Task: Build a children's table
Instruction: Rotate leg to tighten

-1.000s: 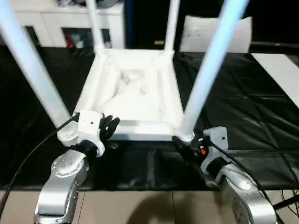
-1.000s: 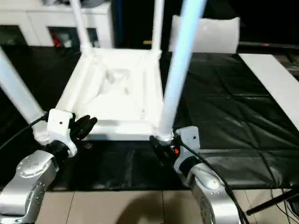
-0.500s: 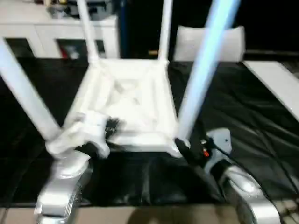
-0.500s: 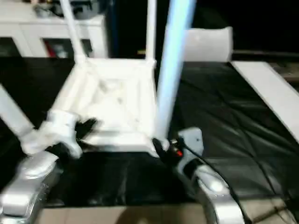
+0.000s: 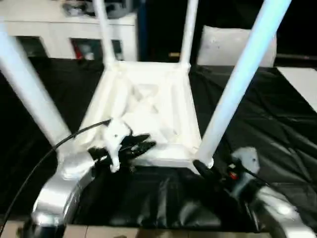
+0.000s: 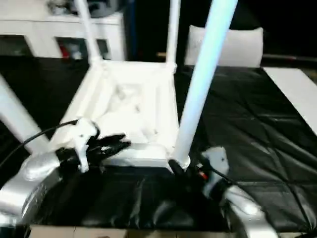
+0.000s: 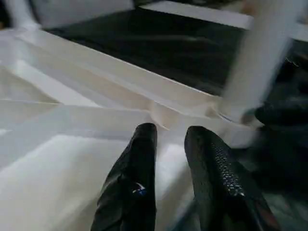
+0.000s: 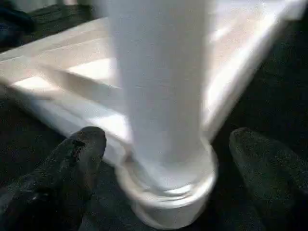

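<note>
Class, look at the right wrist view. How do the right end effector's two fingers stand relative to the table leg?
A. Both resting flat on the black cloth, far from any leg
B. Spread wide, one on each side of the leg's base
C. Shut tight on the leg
B: the fingers stand wide apart either side of the leg at its base, with visible gaps.

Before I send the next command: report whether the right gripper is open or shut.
Open. In the right wrist view the two black fingers stand wide apart on either side of the near right leg at its socket, with gaps to it.
</note>
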You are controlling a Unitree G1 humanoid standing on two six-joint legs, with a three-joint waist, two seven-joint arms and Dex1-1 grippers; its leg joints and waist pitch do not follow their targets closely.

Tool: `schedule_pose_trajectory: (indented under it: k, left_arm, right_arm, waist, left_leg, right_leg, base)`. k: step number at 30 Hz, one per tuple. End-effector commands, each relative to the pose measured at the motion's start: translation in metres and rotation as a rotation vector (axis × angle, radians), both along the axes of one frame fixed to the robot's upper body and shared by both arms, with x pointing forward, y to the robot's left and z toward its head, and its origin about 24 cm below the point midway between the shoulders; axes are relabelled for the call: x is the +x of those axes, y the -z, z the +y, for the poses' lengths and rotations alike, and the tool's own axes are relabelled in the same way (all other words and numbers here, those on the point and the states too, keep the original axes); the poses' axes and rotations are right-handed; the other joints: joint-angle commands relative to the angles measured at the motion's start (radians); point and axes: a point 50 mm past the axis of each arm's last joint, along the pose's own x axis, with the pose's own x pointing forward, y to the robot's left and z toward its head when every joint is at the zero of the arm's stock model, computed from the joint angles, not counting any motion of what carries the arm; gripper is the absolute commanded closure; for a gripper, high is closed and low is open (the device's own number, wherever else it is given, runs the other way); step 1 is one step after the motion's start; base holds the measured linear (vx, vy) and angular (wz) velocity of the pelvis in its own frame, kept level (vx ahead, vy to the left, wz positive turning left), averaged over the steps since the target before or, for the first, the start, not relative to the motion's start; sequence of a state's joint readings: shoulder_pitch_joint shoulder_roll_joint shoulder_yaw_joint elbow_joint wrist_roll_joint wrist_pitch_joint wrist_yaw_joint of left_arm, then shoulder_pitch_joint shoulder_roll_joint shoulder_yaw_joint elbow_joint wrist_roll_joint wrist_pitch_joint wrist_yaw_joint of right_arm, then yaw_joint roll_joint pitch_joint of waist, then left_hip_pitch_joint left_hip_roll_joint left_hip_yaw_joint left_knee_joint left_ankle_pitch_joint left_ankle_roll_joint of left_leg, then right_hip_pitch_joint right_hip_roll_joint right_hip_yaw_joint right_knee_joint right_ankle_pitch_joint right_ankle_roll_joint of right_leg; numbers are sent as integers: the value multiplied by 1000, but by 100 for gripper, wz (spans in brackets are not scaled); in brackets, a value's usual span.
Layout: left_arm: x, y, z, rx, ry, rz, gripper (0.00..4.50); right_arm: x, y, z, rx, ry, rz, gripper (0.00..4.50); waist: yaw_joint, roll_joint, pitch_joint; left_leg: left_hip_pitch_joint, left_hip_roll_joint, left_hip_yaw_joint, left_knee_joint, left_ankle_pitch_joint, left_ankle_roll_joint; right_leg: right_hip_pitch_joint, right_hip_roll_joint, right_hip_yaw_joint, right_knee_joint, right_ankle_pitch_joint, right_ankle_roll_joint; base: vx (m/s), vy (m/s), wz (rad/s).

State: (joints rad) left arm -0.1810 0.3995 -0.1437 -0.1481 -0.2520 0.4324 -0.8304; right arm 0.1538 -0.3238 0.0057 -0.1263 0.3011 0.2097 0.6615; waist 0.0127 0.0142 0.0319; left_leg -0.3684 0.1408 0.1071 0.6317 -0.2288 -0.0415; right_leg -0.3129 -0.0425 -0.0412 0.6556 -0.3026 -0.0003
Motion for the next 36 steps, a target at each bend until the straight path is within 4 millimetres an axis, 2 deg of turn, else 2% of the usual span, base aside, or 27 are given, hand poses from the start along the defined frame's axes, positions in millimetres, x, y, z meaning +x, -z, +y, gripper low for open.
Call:
schedule_pose_trajectory:
  k: [1, 2, 3, 4, 5, 6, 7, 8, 9, 10, 12, 15, 17, 18, 19, 20, 22, 23, 25, 27, 28, 30, 34, 36]
  left_arm:
    - [1, 2, -5, 16, 66, 32, 294]
    - [2, 4, -7, 29, 111, 56, 294]
    - [2, 4, -7, 29, 111, 56, 285]
    - [7, 8, -13, 57, 184, 106, 273]
    - [9, 9, -14, 64, 199, 117, 261]
    - [12, 10, -17, 76, 221, 135, 255]
    - [15, 11, -19, 92, 234, 140, 250]
    - [24, 14, -25, 148, 242, 139, 241]
    - [26, 15, -27, 163, 243, 138, 229]
    - [30, 15, -29, 176, 246, 122, 219]
    - [36, 15, -33, 194, 255, 102, 206]
    - [42, 16, -39, 219, 290, 118, 198]
    - [48, 17, -45, 248, 332, 140, 198]
    - [49, 17, -46, 257, 336, 139, 198]
    - [50, 17, -49, 258, 354, 153, 198]
    - [51, 17, -49, 258, 358, 156, 198]
    - [53, 19, -52, 269, 383, 174, 198]
    - [54, 19, -53, 270, 387, 176, 198]
    - [56, 20, -55, 269, 394, 181, 198]
    - [58, 21, -55, 271, 415, 189, 198]
    - [59, 22, -55, 277, 417, 185, 224]
    - [62, 23, -54, 289, 404, 178, 224]
    - [70, 24, -53, 324, 380, 154, 272]
    - [72, 25, -52, 346, 378, 149, 279]
  right_arm:
    - [1, 0, -5, 9, -19, 0, 0]
    - [2, 1, -9, 8, -31, 1, 0]
    - [2, 1, -9, 8, -31, 1, 0]
    - [3, 3, -17, -7, -65, 10, 0]
    - [3, 3, -19, -10, -73, 12, 0]
    - [4, 3, -23, -16, -87, 15, 0]
    - [4, 3, -27, -23, -94, 17, 0]
    - [3, 2, -34, -46, -98, 17, 0]
    - [3, 1, -36, -51, -99, 17, 0]
    - [3, 2, -38, -56, -101, 18, 0]
    - [4, 5, -40, -64, -103, 18, 0]
    - [4, 8, -43, -73, -106, 18, 0]
    - [4, 8, -44, -76, -117, 17, 0]
    - [4, 8, -44, -76, -122, 18, 0]
    - [4, 9, -45, -79, -119, 16, 0]
    - [4, 9, -45, -79, -119, 16, 0]
    - [4, 8, -46, -80, -119, 11, 0]
    - [4, 8, -46, -81, -119, 10, 0]
    - [5, 8, -47, -81, -119, 3, 0]
    - [6, 8, -47, -83, -118, -5, 0]
    - [7, 8, -47, -83, -119, -8, 0]
    - [8, 8, -46, -83, -120, -14, 0]
    - [10, 5, -44, -83, -126, -23, 0]
    - [10, 5, -43, -83, -129, -25, 0]
  waist:
    - [-2, 0, -12]
    - [0, -13, -7]
    - [3, -12, -9]
    - [3, -14, -13]
    - [2, -14, -16]
    - [5, -11, -18]
    - [4, -15, -21]
    - [3, -13, -24]
    - [4, -11, -27]
    - [9, -13, -35]
    - [10, -15, -35]
    - [13, -20, -38]
    - [18, -18, -41]
    - [23, -18, -46]
    - [23, -14, -44]
    - [24, -18, -41]
    - [25, -13, -39]
    - [24, -16, -38]
    - [25, -10, -37]
    - [23, -13, -36]
    - [22, -11, -34]
    - [23, -12, -35]
    - [23, -13, -37]
    - [24, -15, -36]
  left_leg:
    - [25, 82, -16, -106, -344, 10]
    - [29, 80, -6, -105, -364, -2]
    - [30, 80, -3, -104, -354, -7]
    - [26, 83, -1, -108, -316, -3]
    - [24, 83, 1, -108, -294, 2]
    - [27, 84, 6, -108, -264, 10]
    - [21, 88, 7, -110, -246, 17]
    - [14, 86, 8, -111, -223, 32]
    - [18, 86, 9, -109, -218, 38]
    - [20, 88, 12, -102, -180, 52]
    - [5, 86, 14, -98, -118, 90]
    - [2, 85, 18, -91, -82, 121]
    - [1, 84, 20, -88, -58, 134]
    - [4, 88, 20, -84, -38, 145]
    - [-3, 89, 20, -85, -26, 158]
    - [-2, 89, 21, -86, -43, 161]
    - [-2, 91, 20, -88, -72, 156]
    - [-2, 90, 21, -89, -80, 153]
    - [0, 92, 20, -92, -112, 135]
    - [0, 92, 20, -94, -131, 127]
    - [0, 92, 21, -95, -135, 122]
    - [0, 94, 20, -96, -141, 119]
    - [-3, 95, 19, -95, -113, 136]
    - [-2, 95, 20, -94, -110, 145]
  right_leg:
    - [10, -103, 51, -109, -175, -215]
    - [4, -112, 57, -125, -312, -213]
    - [3, -113, 58, -129, -349, -205]
    - [6, -113, 58, -129, -343, -196]
    - [5, -110, 57, -127, -322, -194]
    - [1, -106, 56, -122, -255, -206]
    - [4, -106, 53, -114, -188, -218]
    - [7, -105, 51, -109, -129, -223]
    - [4, -103, 50, -108, -104, -226]
    - [6, -108, 51, -102, -25, -241]
    - [10, -113, 48, -98, 62, -253]
    - [11, -116, 47, -97, 101, -266]
    - [8, -114, 46, -94, 124, -270]
    - [6, -114, 45, -88, 163, -276]
    - [5, -115, 43, -84, 193, -284]
    - [4, -116, 43, -88, 180, -289]
    - [4, -118, 43, -92, 139, -295]
    - [4, -117, 43, -95, 124, -294]
    - [4, -118, 44, -98, 80, -298]
    - [4, -119, 44, -102, 53, -299]
    - [3, -118, 45, -105, 43, -297]
    - [4, -118, 45, -103, 47, -297]
    - [5, -121, 45, -99, 89, -300]
    - [3, -121, 44, -100, 97, -302]
  base:
    - [-94, 15, 1]
    - [-93, 17, 2]
    - [-68, 21, -1]
    - [-68, 21, -1]
    - [-51, 30, -1]
    - [0, 0, 0]
    - [0, 0, 0]
    - [0, 0, 0]
    - [0, 0, 0]
    - [0, 0, 0]
    - [0, 0, 0]
    - [0, 0, 0]
    - [0, 0, 0]
    - [0, 0, 0]
    - [0, 0, 0]
    - [0, 0, 0]
    - [0, 0, 0]
    - [0, 0, 0]
    - [0, 0, 0]
    - [0, 0, 0]
    - [0, 0, 0]
    - [0, 0, 0]
    - [0, 0, 0]
    - [0, 0, 0]
